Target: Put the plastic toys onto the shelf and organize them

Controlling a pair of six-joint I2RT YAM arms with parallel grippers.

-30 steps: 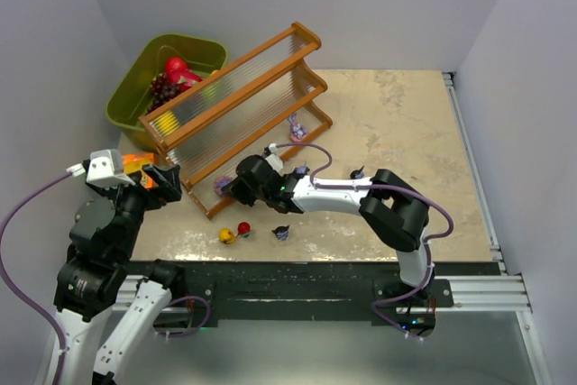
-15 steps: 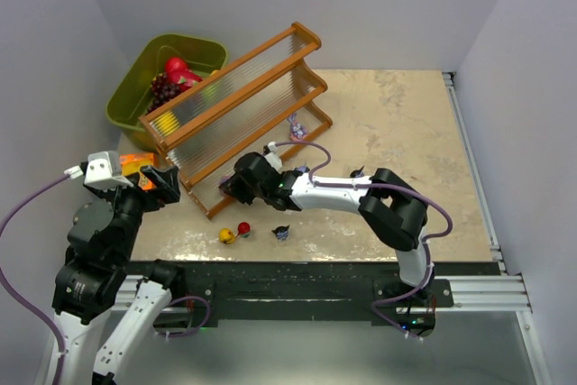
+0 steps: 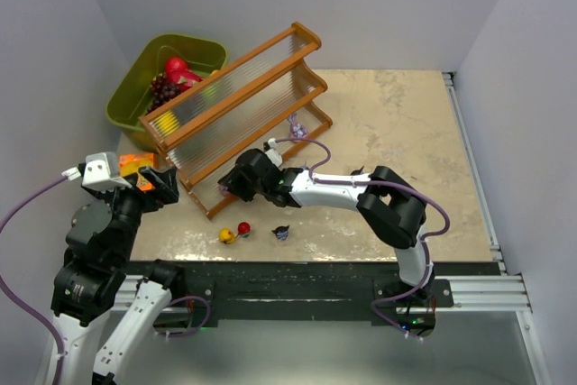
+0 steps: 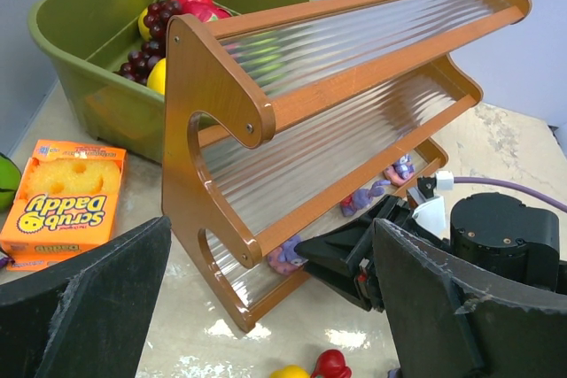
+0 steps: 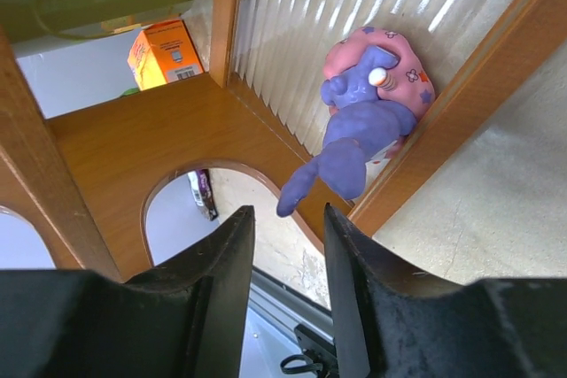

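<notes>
The tabletop point(image 3: 406, 123) is a beige, marbled slab, glossy along its near edge. It is enclosed at the back and both sides by plain pale walls point(image 3: 379, 6), and a metal rail point(image 3: 469, 146) runs along its right side. In the far left corner stands an olive-green bin point(image 3: 123, 96) holding a red fruit point(image 3: 177, 68), dark grapes point(image 3: 162, 89) and a yellow fruit point(image 4: 158, 77). Directly in front of the bin, set diagonally, is the shelf point(image 3: 231, 79), three stepped tiers of clear ribbed plastic in an orange-brown wooden frame. On its bottom tier a pink-and-purple bunny figurine point(image 5: 368, 108) lies near the left end against the front rail, and further purple figurines point(image 4: 363, 197) sit along the same tier. Off the shelf, a yellow toy point(image 3: 226, 235), a red toy point(image 3: 243, 228) and a dark blue-black toy point(image 3: 282, 233) lie close together near the table's front edge. An orange Scrub Daddy box point(image 4: 66, 201) lies left of the shelf. The right gripper point(image 5: 285, 219) is at the bottom tier's left end with its fingers parted and clamped on nothing. The bunny figurine's purple tip reaches toward the gap, and contact cannot be confirmed. The left gripper point(image 3: 160, 179) hangs above the table by the shelf's left end, fingers spread wide, holding nothing.
</notes>
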